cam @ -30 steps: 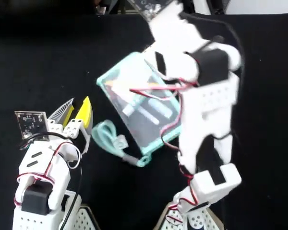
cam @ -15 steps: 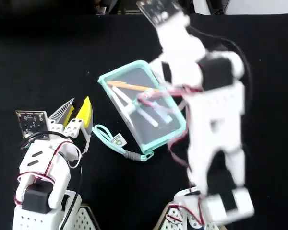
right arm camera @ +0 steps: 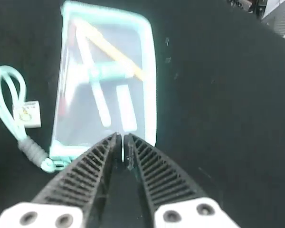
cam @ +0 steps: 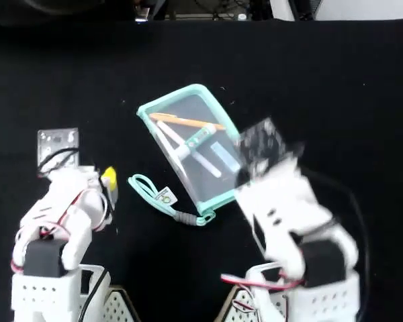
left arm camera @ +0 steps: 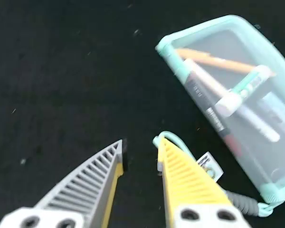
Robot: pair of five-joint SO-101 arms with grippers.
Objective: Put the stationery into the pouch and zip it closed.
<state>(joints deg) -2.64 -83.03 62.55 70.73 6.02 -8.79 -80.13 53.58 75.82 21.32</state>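
Nearest, at the bottom of the high view, the two arms stand side by side on the black table (cam: 342,87). The left arm (cam: 57,218) is at the lower left and the right arm (cam: 292,215) at the lower right.

The left gripper (left arm camera: 140,145) is spread, one finger grey and one yellow, with nothing between them. It hangs over bare table just beside the loop of the teal wrist strap (cam: 146,189).

The right gripper (right arm camera: 122,141) has its black ribbed fingers drawn almost together, only a thin gap left, and it grips nothing. Its tips hang just short of the pouch's nearer short end.

Just beyond the arms, at lower centre of the high view, the strap lies curled on the table with a small white tag (cam: 164,196) on it. A grey cord joins the strap to the pouch's near corner.

Farther on, at the centre of the high view, the clear teal-edged pouch (cam: 162,107) lies flat and slanted. Inside it lie an orange pencil (cam: 185,121), a teal-and-white pen (cam: 195,141) and other white pens.

Whether the zip is shut cannot be told.
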